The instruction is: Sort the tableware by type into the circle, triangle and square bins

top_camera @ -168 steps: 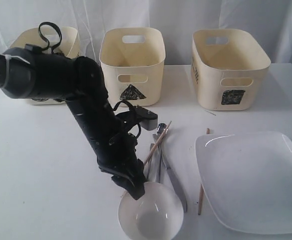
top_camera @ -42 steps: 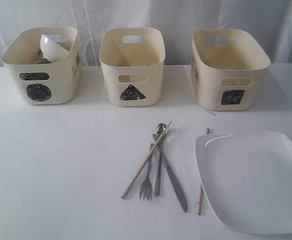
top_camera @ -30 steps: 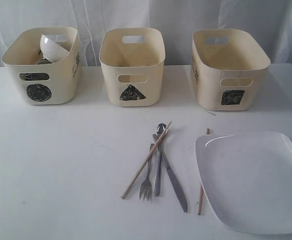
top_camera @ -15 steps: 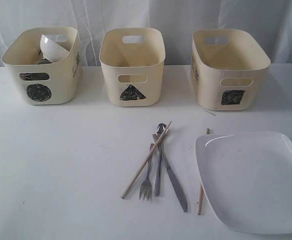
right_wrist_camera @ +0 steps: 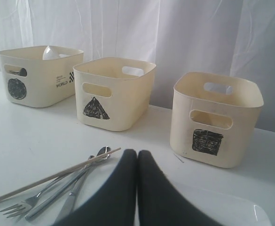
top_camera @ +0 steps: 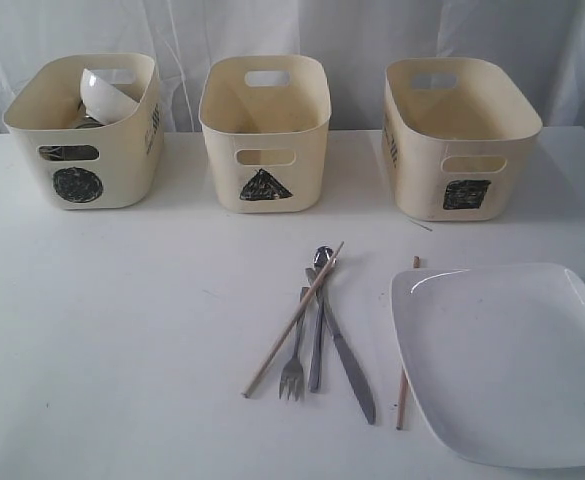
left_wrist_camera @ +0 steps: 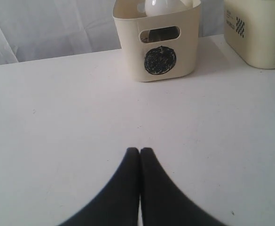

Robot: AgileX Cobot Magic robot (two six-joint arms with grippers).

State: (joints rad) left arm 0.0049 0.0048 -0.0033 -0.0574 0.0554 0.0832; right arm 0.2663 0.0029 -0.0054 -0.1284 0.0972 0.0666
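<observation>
White table (top_camera: 122, 330), curtain (top_camera: 372, 30) behind. The left gripper (left_wrist_camera: 140, 151) and right gripper (right_wrist_camera: 137, 153) have jaws pressed together, holding nothing. The square plate (top_camera: 502, 360) lies beneath the right one. The fork (top_camera: 292, 375), spoon (top_camera: 318, 340), knife (top_camera: 354, 378) and chopstick (top_camera: 284, 332) lie at the plate's 9 o'clock. The white bowl (top_camera: 107, 95) sits tilted in the circle bin (top_camera: 82, 160).

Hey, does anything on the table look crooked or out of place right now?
The white bowl sits tipped in the circle bin, poking above the rim. One chopstick lies slanted across the cutlery; the other chopstick is partly hidden under the edge of the square plate.
</observation>
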